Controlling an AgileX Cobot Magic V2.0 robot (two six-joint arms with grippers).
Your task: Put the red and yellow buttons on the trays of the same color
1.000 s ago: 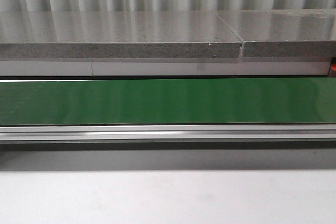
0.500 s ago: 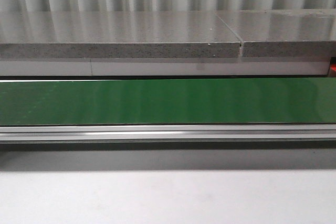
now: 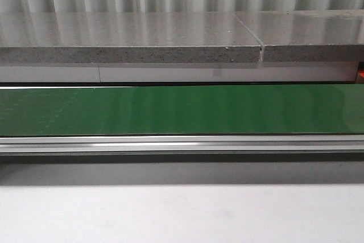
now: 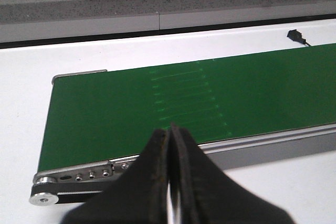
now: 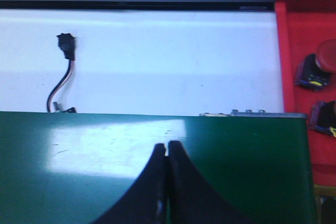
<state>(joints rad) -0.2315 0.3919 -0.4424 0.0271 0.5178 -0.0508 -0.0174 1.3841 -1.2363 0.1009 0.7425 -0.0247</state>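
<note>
Our left claw (image 4: 170,182) has its two dark fingers pressed together with nothing between them, hanging above the near edge of the green belt (image 4: 210,103). Our right claw (image 5: 167,182) is likewise pinched closed and empty, over the same belt (image 5: 236,156) close to its other end.

In the right wrist view, a red tray (image 5: 307,51) lies just past the belt's end, at about two o'clock from the right claw. On it a red button (image 5: 319,69) sits on a dark base, and a second dark-based piece (image 5: 324,116) lies nearer, its cap colour hidden from us. Both are well apart from the claw.

Beyond the belt lies bare white table (image 5: 173,56), with a small black plug and cable (image 5: 65,66) at about eleven o'clock. From the left wrist, the belt's rounded end and roller (image 4: 44,192) sit at about nine o'clock, white table (image 4: 26,103) around it. In the front view, the belt (image 3: 182,109) runs bare across the frame, with neither claw in sight.
</note>
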